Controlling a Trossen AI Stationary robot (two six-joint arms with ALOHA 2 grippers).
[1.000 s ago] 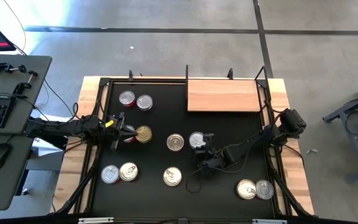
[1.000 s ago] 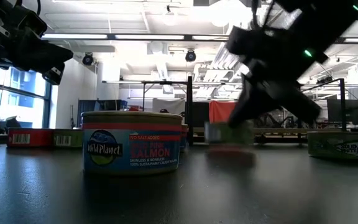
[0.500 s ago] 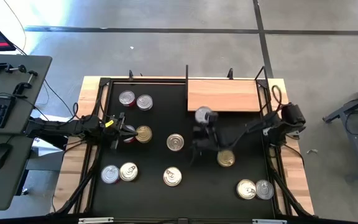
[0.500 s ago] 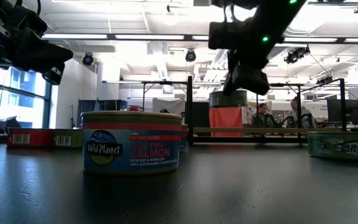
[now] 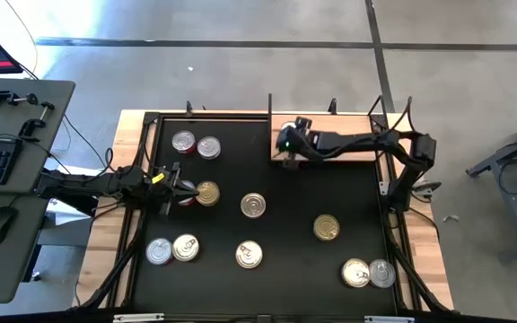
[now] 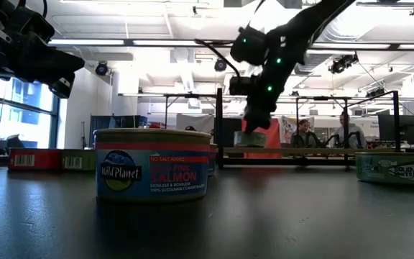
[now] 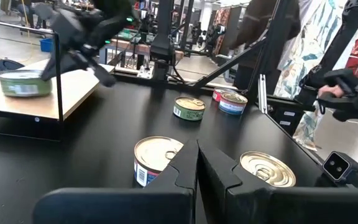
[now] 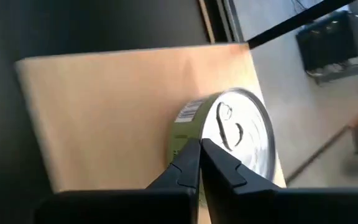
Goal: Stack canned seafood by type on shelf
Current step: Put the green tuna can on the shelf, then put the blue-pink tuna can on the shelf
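Change: half a second ago the right gripper carried its tin over the black mat just short of the shelf; now it has reached over the shelf's left end, and the gold-lidded tin on the mat lies where it did.
Held tin: green-sided tin with a silver pull-tab lid and a barcode on its wall; the low view shows it just at the shelf's top, and contact cannot be told.
Shelf: light-brown board at the mat's far edge, bare apart from this tin.
Right arm: stretched from its base past the shelf's right end, lying along the board, its jaws closed on the green-sided tin.
Left gripper: well off from the shelf on the mat's left side, fingers pressed together with nothing between them, tip beside a gold-lidded can.
Other tins: pairs and singles scattered over the mat, all clear of the shelf.
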